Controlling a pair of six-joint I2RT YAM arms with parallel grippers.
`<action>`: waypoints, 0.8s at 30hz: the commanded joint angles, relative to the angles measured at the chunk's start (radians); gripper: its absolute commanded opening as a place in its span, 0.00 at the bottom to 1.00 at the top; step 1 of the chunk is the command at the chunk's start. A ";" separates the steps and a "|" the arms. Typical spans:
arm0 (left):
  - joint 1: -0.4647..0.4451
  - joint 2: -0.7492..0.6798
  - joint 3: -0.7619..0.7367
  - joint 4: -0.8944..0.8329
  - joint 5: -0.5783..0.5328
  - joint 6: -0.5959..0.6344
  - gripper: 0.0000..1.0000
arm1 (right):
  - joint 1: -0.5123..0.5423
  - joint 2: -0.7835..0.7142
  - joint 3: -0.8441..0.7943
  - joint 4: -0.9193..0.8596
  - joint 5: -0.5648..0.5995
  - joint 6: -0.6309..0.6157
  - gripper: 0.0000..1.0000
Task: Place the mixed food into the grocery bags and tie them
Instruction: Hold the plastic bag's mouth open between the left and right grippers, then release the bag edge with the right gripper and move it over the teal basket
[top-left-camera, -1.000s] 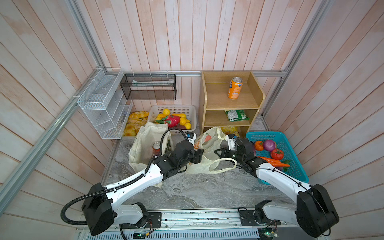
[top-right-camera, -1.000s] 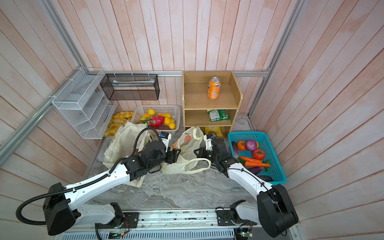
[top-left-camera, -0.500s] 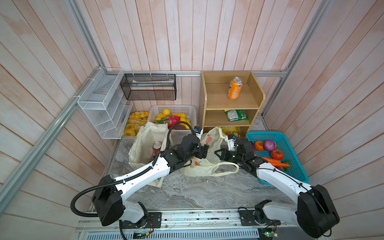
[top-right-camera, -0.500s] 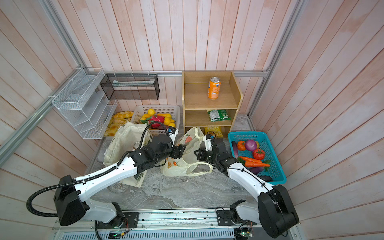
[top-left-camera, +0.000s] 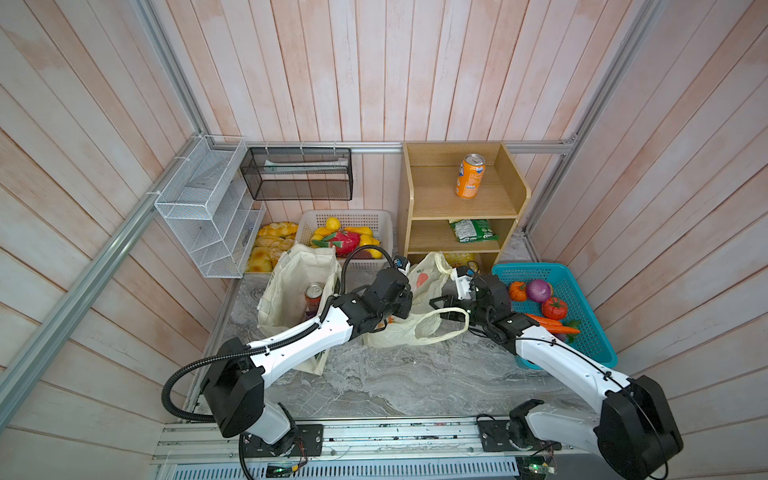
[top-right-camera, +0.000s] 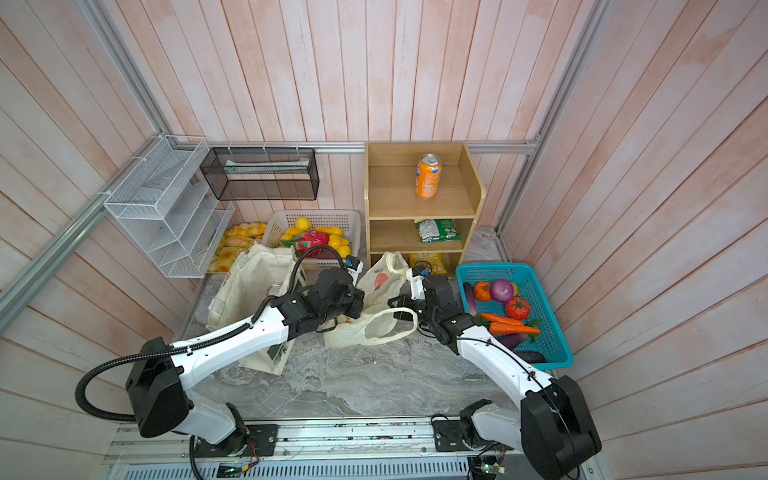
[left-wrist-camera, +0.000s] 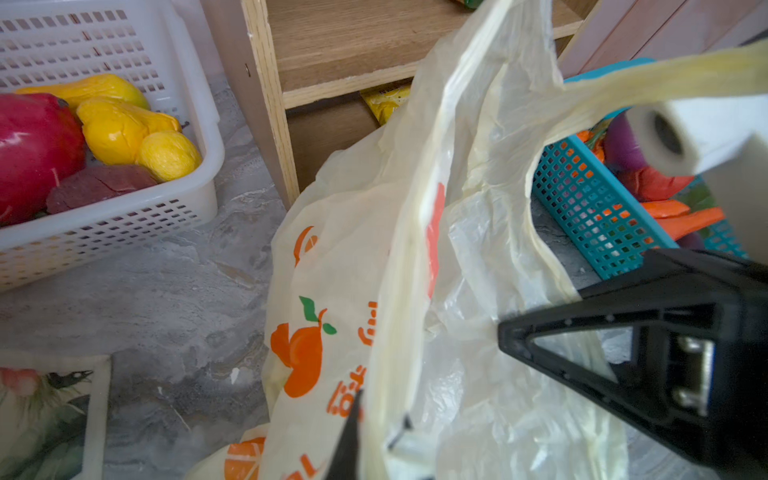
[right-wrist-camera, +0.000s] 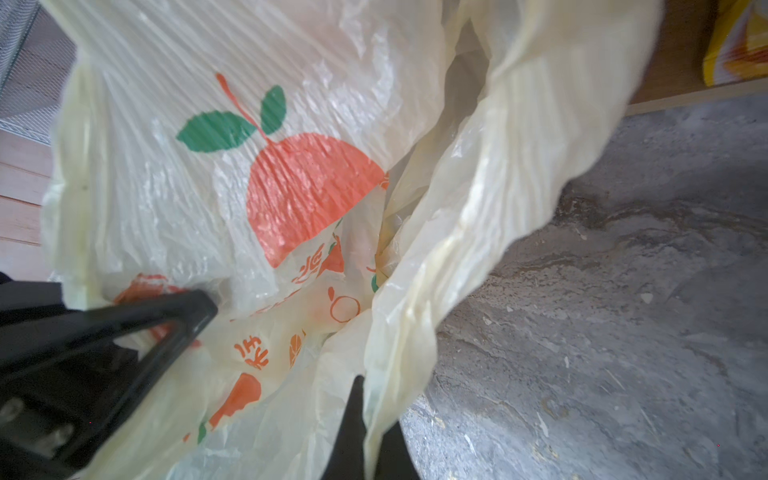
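Wrist views show orange-print plastic bag (left-wrist-camera: 478, 208) film pinched in my left gripper (left-wrist-camera: 430, 368) and, seemingly, my right gripper (right-wrist-camera: 284, 340); top views hide both pinches.

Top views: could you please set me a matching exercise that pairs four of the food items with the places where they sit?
Items:
1. orange can
2. green packet
3. red can
4. carrots

Places:
A. in the blue basket
B. on the top shelf
C. inside the tote
D. on the middle shelf

Pairs: 1-B, 2-D, 3-C, 4-A
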 joint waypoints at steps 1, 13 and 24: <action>0.022 -0.060 0.013 -0.012 -0.009 -0.016 0.00 | -0.018 -0.015 -0.020 -0.060 0.051 -0.032 0.00; 0.046 -0.139 -0.095 0.031 0.044 -0.071 0.00 | -0.064 -0.024 -0.061 -0.128 0.037 -0.016 0.00; 0.046 -0.146 -0.122 0.061 0.077 -0.076 0.00 | -0.121 -0.121 0.102 -0.315 0.051 -0.053 0.56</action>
